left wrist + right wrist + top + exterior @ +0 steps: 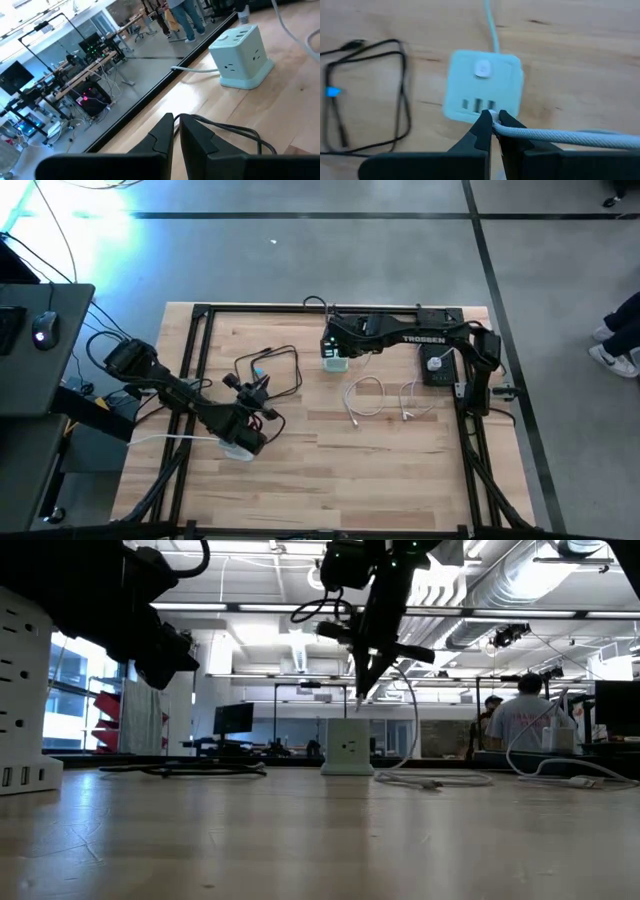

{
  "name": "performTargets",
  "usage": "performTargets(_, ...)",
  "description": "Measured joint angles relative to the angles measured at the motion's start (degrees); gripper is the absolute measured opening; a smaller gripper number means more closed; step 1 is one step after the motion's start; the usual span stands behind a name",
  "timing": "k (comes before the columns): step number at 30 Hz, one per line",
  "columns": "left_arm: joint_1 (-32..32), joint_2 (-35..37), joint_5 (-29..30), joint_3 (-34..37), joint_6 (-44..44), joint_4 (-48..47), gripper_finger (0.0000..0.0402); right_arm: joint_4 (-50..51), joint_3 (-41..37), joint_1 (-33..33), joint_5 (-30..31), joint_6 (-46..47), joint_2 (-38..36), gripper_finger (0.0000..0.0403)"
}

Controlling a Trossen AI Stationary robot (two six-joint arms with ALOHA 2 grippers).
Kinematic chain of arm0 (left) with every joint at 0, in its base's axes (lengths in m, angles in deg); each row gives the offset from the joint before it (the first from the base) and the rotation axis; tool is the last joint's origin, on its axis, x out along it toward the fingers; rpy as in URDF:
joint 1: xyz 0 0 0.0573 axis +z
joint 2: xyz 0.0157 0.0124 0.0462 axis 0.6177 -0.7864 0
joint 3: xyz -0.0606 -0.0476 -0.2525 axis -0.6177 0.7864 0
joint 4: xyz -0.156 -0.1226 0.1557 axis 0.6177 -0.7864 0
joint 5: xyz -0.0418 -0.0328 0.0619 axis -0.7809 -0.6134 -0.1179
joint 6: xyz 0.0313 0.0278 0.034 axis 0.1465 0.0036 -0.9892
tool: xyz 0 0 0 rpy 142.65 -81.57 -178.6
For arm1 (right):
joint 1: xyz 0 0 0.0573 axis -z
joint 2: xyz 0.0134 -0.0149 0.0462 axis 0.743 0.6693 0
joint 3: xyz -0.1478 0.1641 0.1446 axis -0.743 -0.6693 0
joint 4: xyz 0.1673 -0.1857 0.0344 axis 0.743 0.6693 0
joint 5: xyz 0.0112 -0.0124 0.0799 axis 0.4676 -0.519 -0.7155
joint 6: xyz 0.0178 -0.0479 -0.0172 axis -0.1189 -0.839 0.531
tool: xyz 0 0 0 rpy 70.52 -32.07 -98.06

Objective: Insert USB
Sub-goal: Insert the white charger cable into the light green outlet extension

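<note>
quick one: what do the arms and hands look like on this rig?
Both arms are dark, jointed links with dark cables along them. The right arm carries white TROSSEN lettering. The left hand and right hand each have two black, wedge-shaped fingers tapering to narrow tips.

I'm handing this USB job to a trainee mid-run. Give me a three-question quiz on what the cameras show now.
1. True or false: the right gripper is shut on the white braided cable.
2. The right gripper hangs over which thing? A) the black cable loop B) the cube power hub C) the black box
3. Fill in: the left gripper is shut and holds ______.

Key
1. True; its plug end sits just above the hub's row of USB slots.
2. B
3. Nothing; the same cube hub stands farther off.
</note>
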Motion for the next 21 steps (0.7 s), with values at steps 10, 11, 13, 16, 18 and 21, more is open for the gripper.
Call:
performTargets(10, 0.34, 0.04, 6.86, -1.67, -0.15, -0.03, 0.0009, -0.62, -0.02, -0.46, 4.04, 1.23, 0.0, 0.0)
performTargets(11, 0.52, 0.04, 7.38, -2.04, -0.42, -0.03, 0.0009, -1.18, -0.02, -0.46, 4.0, 1.2, 0.0, 0.0)
performTargets(13, 0.98, 0.04, 7.56, -3.14, -2.24, -0.02, 0.0009, -2.41, -0.02, -0.57, 3.68, 0.81, 0.4, 0.0)
performTargets(16, 1.82, 0.09, 6.29, -5.4, -7.44, -0.04, 0.0009, -2.39, -0.02, -0.85, 3.2, 0.16, 1.5, 0.0)
performTargets(18, 2.13, 0.11, 5.0, -7.03, -11.36, 0.03, 0.0009, -2.14, -0.09, -1.21, 3.15, -0.04, 1.79, 0.0)
performTargets(21, 2.19, 0.13, 2.86, -9.29, -15.35, 0.14, 0.0009, -2.44, -0.08, -1.79, 4.49, -0.13, 1.75, 0.0)
